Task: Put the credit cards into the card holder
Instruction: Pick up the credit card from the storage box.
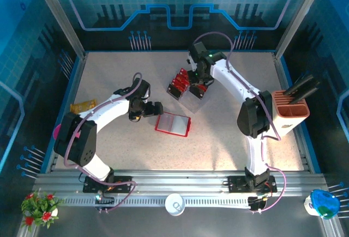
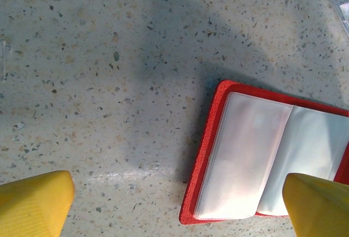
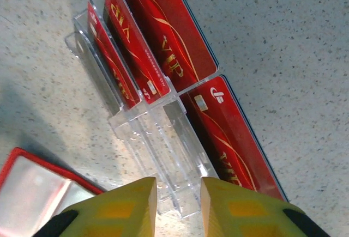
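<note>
Right pincer (image 3: 178, 204) hangs over the far end of a clear rack (image 3: 158, 133) with its jaws narrowly apart. Whether they clamp the rack's edge or merely straddle it cannot be told. Left pincer (image 2: 178, 193) is fully released, jaws spread wide and empty, poised above one end of the card holder (image 2: 262, 155). The card holder lies open and flat on the tabletop (image 1: 136, 144), pale pockets upward, close to the rack on the side nearer the arm bases. The credit cards (image 3: 163, 30) stand on edge, tilted, in the slots of the rack. A further card sits lower along the rack's side, and whether it is slotted or only leaning is unclear. Treat each card as light, thin, stiff and glossy: it should not bend under a pinch, but it will probably slip if gripped at a corner or with little overlap. Recommended hold: across the thickness, on the free edge that projects above the slot, near mid-length, then draw along the slot line. The rack appears light and unfixed, so it may lift or drag with the card. The card holder's pockets look soft and limp, so expect the folder to slide on the smooth tabletop unless it is pinned during insertion.
</note>
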